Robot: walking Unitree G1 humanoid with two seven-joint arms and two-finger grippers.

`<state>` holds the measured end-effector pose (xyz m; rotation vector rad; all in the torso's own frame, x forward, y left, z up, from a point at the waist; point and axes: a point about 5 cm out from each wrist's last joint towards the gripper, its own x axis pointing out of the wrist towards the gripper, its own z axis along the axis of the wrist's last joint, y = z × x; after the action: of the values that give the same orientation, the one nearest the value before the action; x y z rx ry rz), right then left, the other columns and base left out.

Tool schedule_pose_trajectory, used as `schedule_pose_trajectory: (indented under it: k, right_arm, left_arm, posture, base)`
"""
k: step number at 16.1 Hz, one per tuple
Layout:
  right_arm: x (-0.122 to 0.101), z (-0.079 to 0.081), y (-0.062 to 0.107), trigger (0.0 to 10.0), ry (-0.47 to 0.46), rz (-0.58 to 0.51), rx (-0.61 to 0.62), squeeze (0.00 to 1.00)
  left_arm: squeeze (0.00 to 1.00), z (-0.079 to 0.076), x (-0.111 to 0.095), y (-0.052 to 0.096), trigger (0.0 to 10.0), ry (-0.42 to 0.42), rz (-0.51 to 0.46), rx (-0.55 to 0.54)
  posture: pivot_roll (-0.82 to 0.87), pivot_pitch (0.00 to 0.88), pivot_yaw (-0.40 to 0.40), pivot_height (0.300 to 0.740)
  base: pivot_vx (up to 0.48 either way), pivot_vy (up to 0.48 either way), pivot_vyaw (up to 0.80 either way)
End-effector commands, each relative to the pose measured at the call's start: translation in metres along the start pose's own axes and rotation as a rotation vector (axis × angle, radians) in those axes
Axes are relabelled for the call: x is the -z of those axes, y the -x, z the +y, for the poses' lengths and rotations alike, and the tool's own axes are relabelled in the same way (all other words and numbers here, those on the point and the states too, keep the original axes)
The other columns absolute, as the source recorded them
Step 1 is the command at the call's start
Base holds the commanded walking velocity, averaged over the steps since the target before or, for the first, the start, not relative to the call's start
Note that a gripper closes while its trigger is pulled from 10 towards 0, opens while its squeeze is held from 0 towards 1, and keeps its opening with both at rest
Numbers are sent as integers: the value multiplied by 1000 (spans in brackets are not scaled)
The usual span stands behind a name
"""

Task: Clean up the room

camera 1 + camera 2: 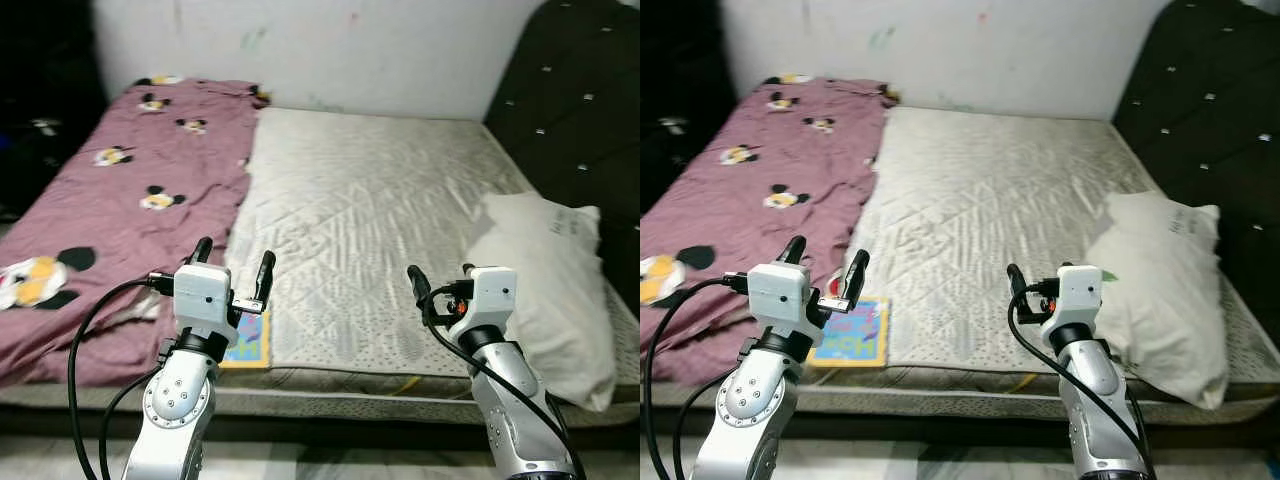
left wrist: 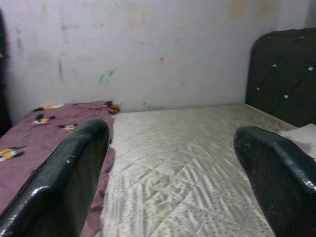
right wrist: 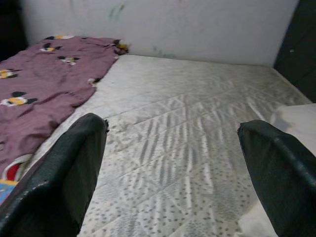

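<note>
With both the left gripper (image 1: pixel 233 258) and right gripper (image 1: pixel 441 274) spread empty, reach the left one toward 6 o'clock for the colourful book (image 1: pixel 852 333) on the mattress (image 1: pixel 380 200) edge.

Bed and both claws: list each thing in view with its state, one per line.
Left claw: open, empty, raised over the bed's near edge.
Right claw: open, empty.
Purple sheet: rumpled, covering the left side.
Mattress: bare.
Pillow: lying by the headboard.
Book: flat, closed.
</note>
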<state>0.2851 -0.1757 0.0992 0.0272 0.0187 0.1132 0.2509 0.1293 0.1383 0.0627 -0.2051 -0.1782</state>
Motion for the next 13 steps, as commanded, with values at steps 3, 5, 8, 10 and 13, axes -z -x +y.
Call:
schedule_pose_trajectory:
  k: [3,5,8,10,13]
  right_arm:
    - [1,-9,-1,10000,-20,6,50,0]
    - [1,-12,-2,10000,-31,6,70,0]
    - [0,-13,-4,10000,28,12,96,0]
    - [1,-12,-5,10000,57,5,81,0]
    - [1,-17,-6,10000,67,0,126,0]
  left_arm:
    - [0,-1,1,-2,10000,5,7,5]
    - [0,-1,1,-3,10000,2,1,11]
    - [0,-1,0,-3,10000,2,-2,15]
    - [0,-1,1,-3,10000,8,1,17]
    - [0,-1,5,-4,10000,10,38,7]
  posture:
    - [-93,36,-70,740]
    - [-94,38,-70,740]
    - [-94,39,-69,740]
    - [-94,39,-69,740]
    - [-94,39,-69,740]
  base:
    - [323,0,0]
    - [345,0,0]
    - [385,0,0]
    - [369,0,0]
    - [213,0,0]
